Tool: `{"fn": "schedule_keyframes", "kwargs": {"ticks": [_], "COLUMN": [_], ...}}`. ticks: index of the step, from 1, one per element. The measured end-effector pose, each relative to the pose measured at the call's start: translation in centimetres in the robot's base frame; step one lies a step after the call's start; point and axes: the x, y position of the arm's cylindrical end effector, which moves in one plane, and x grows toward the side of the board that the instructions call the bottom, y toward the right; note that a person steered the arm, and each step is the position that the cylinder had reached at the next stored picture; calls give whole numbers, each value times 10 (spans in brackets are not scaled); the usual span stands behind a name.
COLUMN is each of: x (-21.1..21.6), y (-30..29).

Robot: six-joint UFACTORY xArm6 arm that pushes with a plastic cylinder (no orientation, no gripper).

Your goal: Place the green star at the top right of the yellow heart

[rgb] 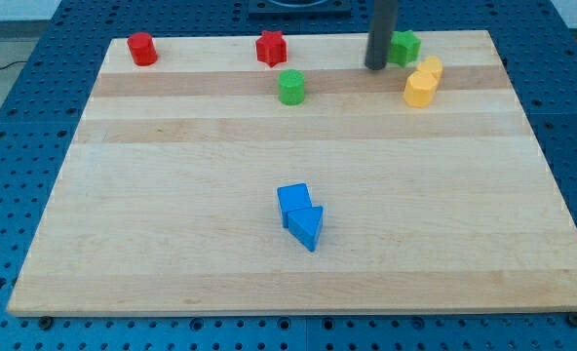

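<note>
Partly hidden green star [405,46], upright.

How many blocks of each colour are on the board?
Red: 2, red cylinder and red star
Green: 2, green cylinder and green star
Yellow: 2, and
Blue: 2, and
Total: 8

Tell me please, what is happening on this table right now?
A robot arm ending in a dark rod pushes blocks on a wooden board. My tip sits at the view's top right, just left of the green star. Two yellow blocks lie right of it; the small one, maybe the heart, lies below-right of the star, the larger one lower. The rest stand apart, except the two blue blocks, which touch.
</note>
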Motion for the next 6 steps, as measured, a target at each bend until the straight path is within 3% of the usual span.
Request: {"fn": "schedule_keyframes", "kwargs": {"ticks": [1,3,6], "x": [-12,-20,3], "y": [-20,37,36]}}
